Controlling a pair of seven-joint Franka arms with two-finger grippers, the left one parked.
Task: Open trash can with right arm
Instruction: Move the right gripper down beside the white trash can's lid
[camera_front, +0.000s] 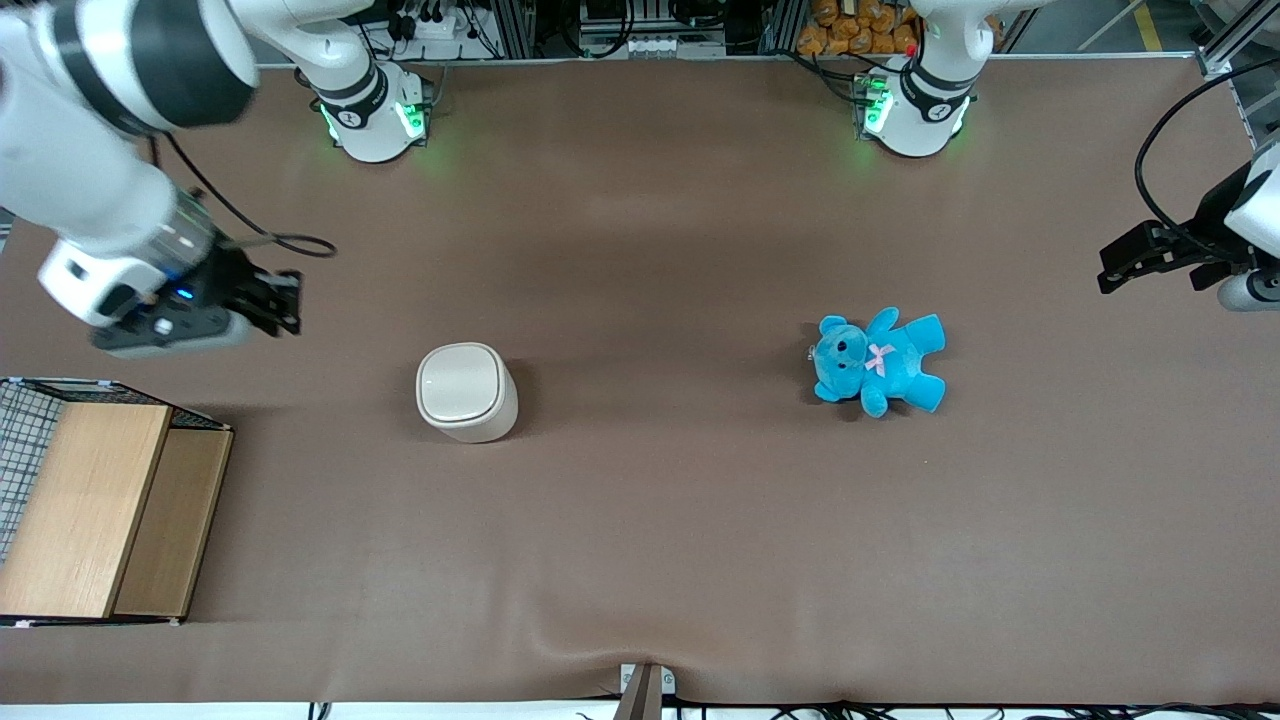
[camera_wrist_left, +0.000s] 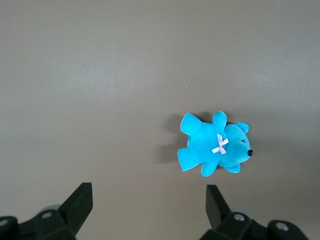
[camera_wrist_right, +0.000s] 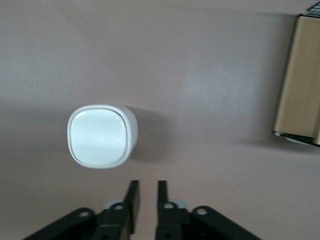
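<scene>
The right arm (camera_front: 90, 150) reaches out over the working arm's end of the table (camera_front: 640, 520), its forearm slanting down toward the front camera, wrist bent so the gripper (camera_front: 285, 305) points almost straight down. The gripper hangs in the air, touching nothing. In the wrist view its two fingers (camera_wrist_right: 132, 200) stand parallel with only a narrow slit between them, nearly pressed together and holding nothing.

The bin (camera_front: 466, 391) stands upright on the table, apart from the gripper: nearer the front camera than the fingertips and farther along toward the parked arm's end. Its flat lid (camera_front: 460, 383) lies closed.

The wrist view looks straight down on the bin (camera_wrist_right: 101, 135) just ahead of the fingertips, showing the lid's rounded-square outline and the seam round its edge; it also catches one edge of the wooden box (camera_wrist_right: 299, 80). The front view alone shows the whole box (camera_front: 95, 505), with wire mesh on one side, lying nearer the front camera than the gripper. The blue teddy (camera_front: 880, 361) lies on its back well apart from the gripper, toward the parked arm's end; the left wrist view shows it (camera_wrist_left: 215, 147) with a pink bow.

Counted: one bin, one box, one teddy.
</scene>
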